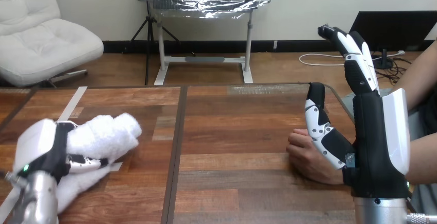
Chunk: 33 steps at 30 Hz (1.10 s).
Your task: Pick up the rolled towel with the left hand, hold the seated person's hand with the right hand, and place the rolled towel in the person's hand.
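The robot's right hand [380, 147] is standing upright at the near right of the counter [232, 131], its back turned to the right, its fingers stretching straight up and its thumb angling out to the left, so it is spread wide and gripping nothing. The person's hand [308, 154] is resting on the counter just beside that thumb, reaching in from the right edge with its fingers loosely curled; the thumb is crossing in front of it, and whether the two are touching cannot be told. At the near left, the robot's left hand [38, 149] is closing around the rolled towel [105, 131], with its thumb pressing across the white roll. The towel is pointing up and to the right from the hand, well apart from the person's hand, and whether it is lying on the counter or hanging just above it cannot be told.
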Motion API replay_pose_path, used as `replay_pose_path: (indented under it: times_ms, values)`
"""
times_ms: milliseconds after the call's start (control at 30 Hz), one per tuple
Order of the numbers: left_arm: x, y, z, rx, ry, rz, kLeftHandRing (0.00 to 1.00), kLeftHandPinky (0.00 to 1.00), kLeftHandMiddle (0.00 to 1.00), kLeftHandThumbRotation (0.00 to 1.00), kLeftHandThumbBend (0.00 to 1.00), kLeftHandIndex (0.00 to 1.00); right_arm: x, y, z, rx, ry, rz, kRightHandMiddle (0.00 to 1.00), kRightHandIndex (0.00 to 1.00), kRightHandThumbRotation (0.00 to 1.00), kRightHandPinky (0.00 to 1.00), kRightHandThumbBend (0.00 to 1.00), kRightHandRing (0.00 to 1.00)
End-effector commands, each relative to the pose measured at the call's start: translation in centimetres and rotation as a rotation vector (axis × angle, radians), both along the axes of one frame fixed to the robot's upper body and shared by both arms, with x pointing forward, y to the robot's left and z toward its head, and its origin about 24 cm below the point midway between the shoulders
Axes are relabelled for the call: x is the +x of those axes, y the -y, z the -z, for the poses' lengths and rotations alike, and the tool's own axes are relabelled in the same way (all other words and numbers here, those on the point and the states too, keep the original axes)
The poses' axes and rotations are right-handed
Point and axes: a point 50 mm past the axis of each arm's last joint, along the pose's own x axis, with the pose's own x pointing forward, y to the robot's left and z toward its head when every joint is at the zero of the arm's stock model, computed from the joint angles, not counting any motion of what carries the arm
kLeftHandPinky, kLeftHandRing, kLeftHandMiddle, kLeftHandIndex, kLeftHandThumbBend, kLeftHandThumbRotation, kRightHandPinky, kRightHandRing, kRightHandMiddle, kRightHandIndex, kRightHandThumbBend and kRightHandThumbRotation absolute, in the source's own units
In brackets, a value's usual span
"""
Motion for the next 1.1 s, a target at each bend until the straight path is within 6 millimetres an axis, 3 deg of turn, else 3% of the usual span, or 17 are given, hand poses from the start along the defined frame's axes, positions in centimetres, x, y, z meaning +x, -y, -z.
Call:
replay_pose_path:
  times_ms: [0, 633, 1067]
  values:
    - [0.1, 2.3, 0.3, -0.182, 0.101, 0.050, 0.43, 0.40, 0.47, 0.16, 0.72, 0.51, 0.6, -0.2, -1.6, 0.001, 0.096, -0.032, 0.90, 0.86, 0.00, 1.00, 0.00, 0.99]
    - [0.1, 5.1, -0.2, -0.765, 0.302, 0.109, 0.43, 0.41, 0.47, 0.21, 0.85, 0.51, 0.7, -0.1, -1.6, 0.004, 0.099, -0.033, 0.89, 0.85, 0.00, 1.00, 0.00, 0.98]
    - [0.2, 7.2, -0.8, -0.951, 0.394, 0.210, 0.43, 0.40, 0.47, 0.20, 0.92, 0.50, 0.6, 0.0, -1.6, 0.004, 0.090, -0.025, 0.89, 0.85, 0.00, 1.00, 0.00, 0.98]
